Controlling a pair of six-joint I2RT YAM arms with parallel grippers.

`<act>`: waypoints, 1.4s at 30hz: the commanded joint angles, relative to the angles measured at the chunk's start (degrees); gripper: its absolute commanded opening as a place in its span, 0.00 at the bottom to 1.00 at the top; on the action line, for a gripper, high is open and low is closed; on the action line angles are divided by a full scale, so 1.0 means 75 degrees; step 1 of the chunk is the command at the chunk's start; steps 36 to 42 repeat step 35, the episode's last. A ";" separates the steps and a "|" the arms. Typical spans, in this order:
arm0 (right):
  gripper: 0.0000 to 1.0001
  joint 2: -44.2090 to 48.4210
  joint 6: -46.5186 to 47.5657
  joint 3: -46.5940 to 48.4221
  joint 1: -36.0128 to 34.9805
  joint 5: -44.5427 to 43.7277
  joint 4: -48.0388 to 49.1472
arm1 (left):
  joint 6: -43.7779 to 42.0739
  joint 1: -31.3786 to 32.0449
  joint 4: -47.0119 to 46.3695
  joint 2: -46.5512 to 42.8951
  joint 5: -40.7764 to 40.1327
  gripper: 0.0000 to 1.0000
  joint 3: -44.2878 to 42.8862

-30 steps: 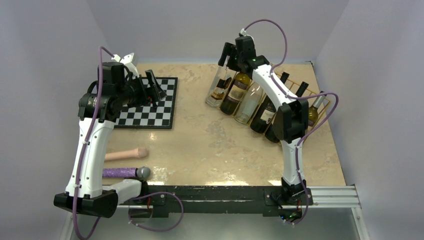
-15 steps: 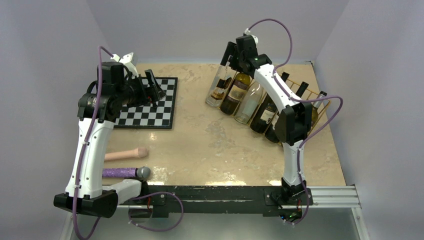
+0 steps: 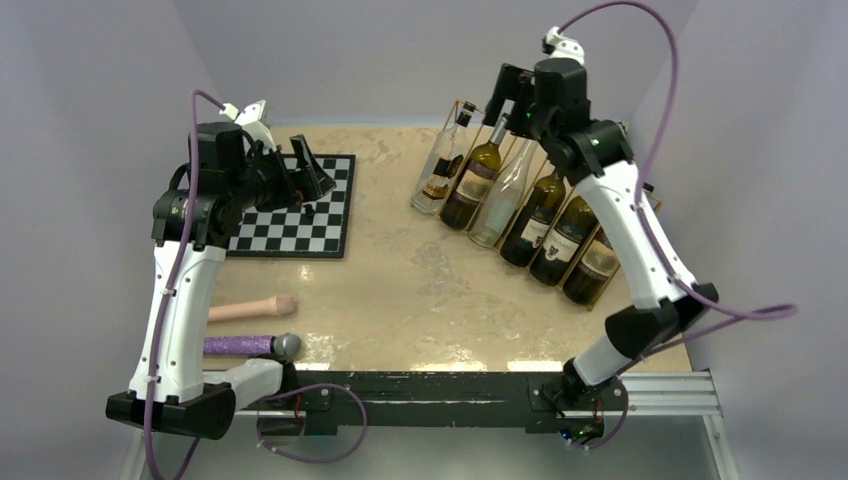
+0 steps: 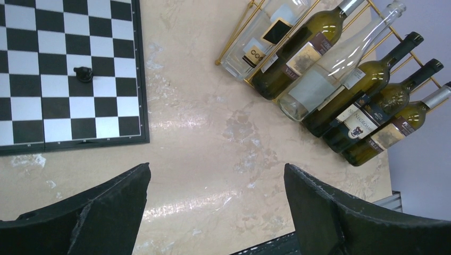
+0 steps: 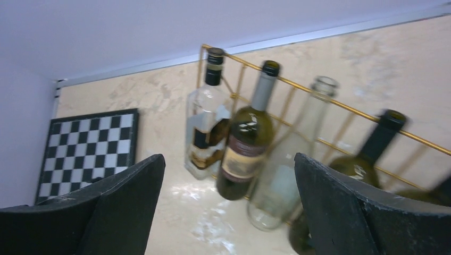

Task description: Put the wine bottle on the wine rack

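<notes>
Bottles fill the thin gold wire wine rack (image 4: pixel 233 33) at the upper right of the top view, six of them side by side, each in its own slot. The dark green glass wine bottle with a cream label (image 3: pixel 476 175) is second from the left. Its base rests on the beige marbled tabletop (image 3: pixel 420 290) and its neck leans up against the rack's top bar. Its long axis runs from lower left to upper right in the top view, with the capped neck pointing toward the back wall.

Close on its left lies a clear square bottle with a black cap (image 3: pixel 441 168). On its right is an empty clear glass bottle with an open mouth (image 3: pixel 503 193), and then three more dark green bottles follow down to the right.

The right gripper (image 5: pixel 230 159) hangs above the neck ends of the leftmost bottles. Its black fingers are spread wide, hold nothing, and are apart from the glass.

In the upper left of the top view, the left gripper (image 4: pixel 216 170) hovers over a black and white checkered board (image 3: pixel 300 215), also spread wide and empty. A small black chess piece (image 4: pixel 82 74) stands on the board.

Lower left, well apart from the rack, a beige cylindrical stick (image 3: pixel 250 309) and a purple rod with a grey rounded end (image 3: pixel 252 345) lie on the table.
</notes>
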State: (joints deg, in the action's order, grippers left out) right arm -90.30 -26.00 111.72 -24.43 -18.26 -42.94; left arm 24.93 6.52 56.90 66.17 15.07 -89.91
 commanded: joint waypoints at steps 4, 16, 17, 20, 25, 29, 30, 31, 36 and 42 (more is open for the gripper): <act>0.96 0.2090 0.0457 -0.1413 0.0321 -0.1478 -0.1898 | -0.0508 0.0009 -0.0485 -0.0255 0.0057 0.99 -0.0634; 0.95 0.6319 0.1335 -0.3574 0.0432 -0.2057 -0.1918 | -0.1350 0.0021 -0.0303 -0.0532 0.0151 0.99 -0.1006; 0.95 0.6542 0.1523 -0.3718 0.0432 -0.2073 -0.1783 | -0.1379 0.0027 -0.0299 -0.0587 0.0156 0.99 -0.0973; 0.95 0.7006 0.1759 -0.4037 0.0442 -0.2128 -0.1571 | -0.1466 0.0021 -0.0287 -0.0693 0.0235 0.99 -0.0884; 0.95 0.7047 0.1827 -0.4077 0.0438 -0.1706 -0.1487 | -0.1242 0.0022 -0.0842 -0.1050 0.0291 0.99 -0.0373; 0.95 0.6986 0.1870 -0.4040 0.0434 -0.1585 -0.1350 | -0.1030 0.0022 -0.1176 -0.1235 0.0117 0.99 -0.0029; 0.95 0.6977 0.1862 -0.4019 0.0433 -0.1574 -0.1334 | -0.1027 0.0022 -0.1142 -0.1224 0.0063 0.99 -0.0032; 0.95 0.6967 0.1861 -0.4024 0.0432 -0.1564 -0.1321 | -0.1033 0.0021 -0.1113 -0.1218 0.0013 0.99 -0.0045; 0.95 0.6964 0.1806 -0.4057 0.0433 -0.1550 -0.1295 | -0.1114 0.0021 -0.1022 -0.1223 -0.0120 0.99 -0.0116; 0.95 0.6964 0.1806 -0.4057 0.0433 -0.1550 -0.1295 | -0.1114 0.0021 -0.1022 -0.1223 -0.0120 0.99 -0.0116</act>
